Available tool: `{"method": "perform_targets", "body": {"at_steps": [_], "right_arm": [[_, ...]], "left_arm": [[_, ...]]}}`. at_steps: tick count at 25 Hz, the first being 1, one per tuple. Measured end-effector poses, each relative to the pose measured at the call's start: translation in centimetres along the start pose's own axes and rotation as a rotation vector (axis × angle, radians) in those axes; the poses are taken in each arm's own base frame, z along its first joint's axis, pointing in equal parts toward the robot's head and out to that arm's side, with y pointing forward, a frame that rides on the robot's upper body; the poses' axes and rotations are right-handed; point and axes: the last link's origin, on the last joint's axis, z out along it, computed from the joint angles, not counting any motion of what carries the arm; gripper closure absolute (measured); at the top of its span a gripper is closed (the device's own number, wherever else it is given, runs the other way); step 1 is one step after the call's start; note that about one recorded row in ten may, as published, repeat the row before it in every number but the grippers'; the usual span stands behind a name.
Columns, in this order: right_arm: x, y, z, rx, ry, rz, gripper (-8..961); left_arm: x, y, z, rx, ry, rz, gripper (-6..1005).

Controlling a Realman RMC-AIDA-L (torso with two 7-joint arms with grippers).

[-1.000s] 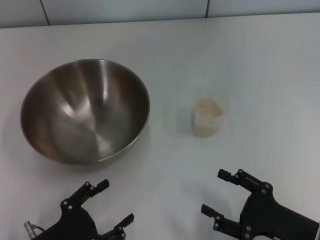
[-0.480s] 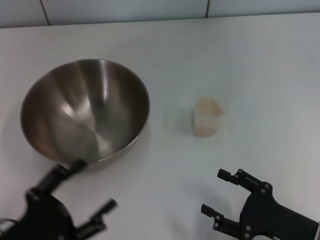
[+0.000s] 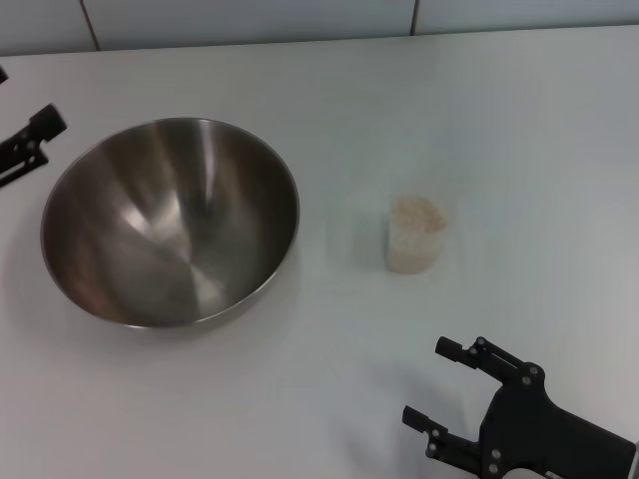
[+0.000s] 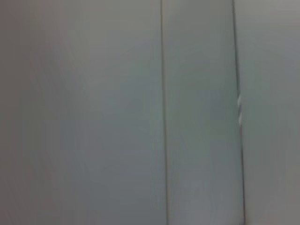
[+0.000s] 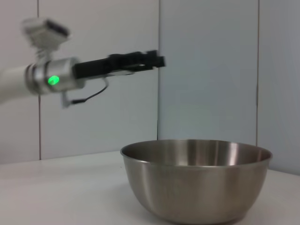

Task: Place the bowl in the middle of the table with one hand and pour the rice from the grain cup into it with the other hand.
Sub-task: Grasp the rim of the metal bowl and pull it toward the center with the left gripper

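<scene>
The bowl (image 3: 170,222) is sitting left of centre on the counter (image 3: 479,120), so it is not yet in the middle. The left gripper (image 3: 25,145) is hanging raised beside the bowl's far left rim, touching nothing; its jaws are open. The cup (image 3: 414,236), full of rice (image 3: 416,213), is standing to the bowl's right. The right gripper (image 3: 449,389) is waiting near the front edge, jaws spread wide and empty.

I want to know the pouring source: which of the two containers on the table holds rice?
The small clear plastic cup, filled with off-white rice; the large stainless-steel bowl is empty.
</scene>
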Motion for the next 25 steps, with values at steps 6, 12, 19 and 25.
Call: {"method": "perform_targets", "body": {"at_steps": [6, 12, 19, 25], "right_arm": [[0.1, -0.1, 0.1, 0.003, 0.008, -0.001, 182], [0.1, -0.1, 0.2, 0.001, 0.011, -0.003, 181], [0.1, -0.1, 0.1, 0.003, 0.01, -0.006, 181], [0.1, 0.4, 0.2, 0.006, -0.003, -0.029, 182]], "left_arm": [[2.7, -2.6, 4.3, 0.031, -0.356, 0.031, 147], [3.1, -2.7, 8.0, 0.076, -0.679, 0.079, 167], [1.4, -2.9, 10.2, 0.062, -0.888, 0.107, 191], [0.2, -3.0, 10.6, 0.05, -0.953, 0.109, 211]]}}
